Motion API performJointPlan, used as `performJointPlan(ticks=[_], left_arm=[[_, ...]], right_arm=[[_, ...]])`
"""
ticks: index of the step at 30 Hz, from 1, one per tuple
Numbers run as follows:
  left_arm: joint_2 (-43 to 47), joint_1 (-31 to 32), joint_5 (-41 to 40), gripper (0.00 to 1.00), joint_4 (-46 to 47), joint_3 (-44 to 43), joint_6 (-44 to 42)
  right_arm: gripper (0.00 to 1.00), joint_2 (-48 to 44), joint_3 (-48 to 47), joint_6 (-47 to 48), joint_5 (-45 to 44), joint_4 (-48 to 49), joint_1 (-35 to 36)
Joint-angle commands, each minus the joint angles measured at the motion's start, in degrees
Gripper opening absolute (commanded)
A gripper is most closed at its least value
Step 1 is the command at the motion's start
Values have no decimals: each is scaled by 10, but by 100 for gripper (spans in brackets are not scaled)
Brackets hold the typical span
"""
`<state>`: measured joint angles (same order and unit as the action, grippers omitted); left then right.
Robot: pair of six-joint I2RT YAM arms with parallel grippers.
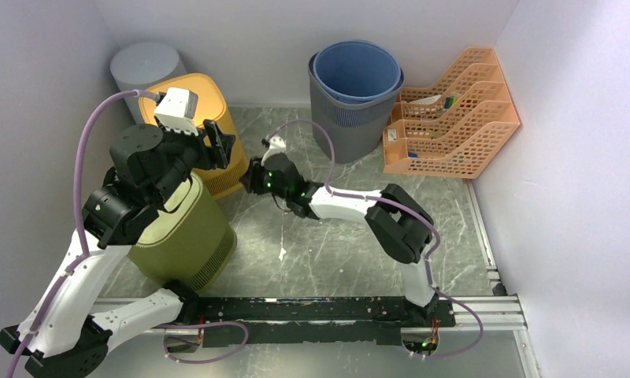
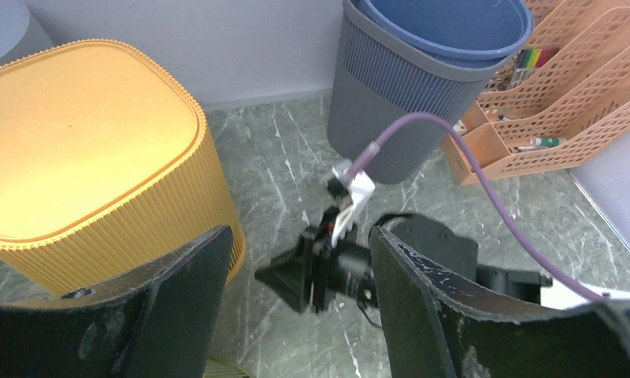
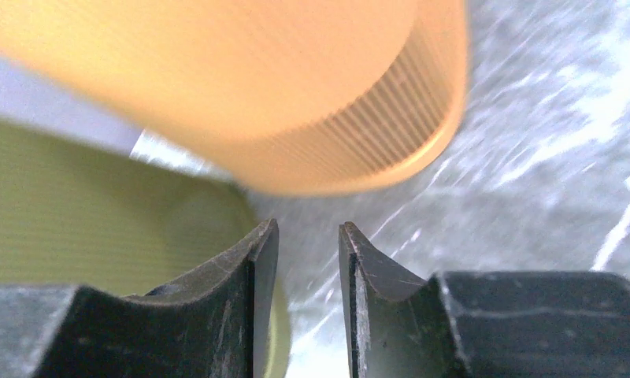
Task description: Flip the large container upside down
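Left gripper (image 2: 300, 244): spread wide, empty, raised beside orange container (image 2: 83, 150). Right gripper (image 3: 308, 236): jaws barely parted, empty, low beside olive container (image 3: 75, 189), likely seeking purchase.

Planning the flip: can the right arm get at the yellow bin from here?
Probably yes. The right gripper hangs just short of the ribbed side of the yellow bin, jaws slightly apart and empty, only bare table between. The olive bin sits close beside it.
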<state>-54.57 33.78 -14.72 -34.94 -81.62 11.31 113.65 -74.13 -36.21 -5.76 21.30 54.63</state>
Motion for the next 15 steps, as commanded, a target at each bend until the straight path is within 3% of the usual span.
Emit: performJointPlan(ticks=[1,10,15], left_arm=[[5,-2,14,76,24,7,-2],[6,-1,38,75,34,25,1],[9,-1,39,76,34,35,-1]], right_arm=[[34,54,-73,50,-68,-40,-36],[33,192,-268,150,-128,-82,-59],[32,254,-332,171,-132,-69,-62]])
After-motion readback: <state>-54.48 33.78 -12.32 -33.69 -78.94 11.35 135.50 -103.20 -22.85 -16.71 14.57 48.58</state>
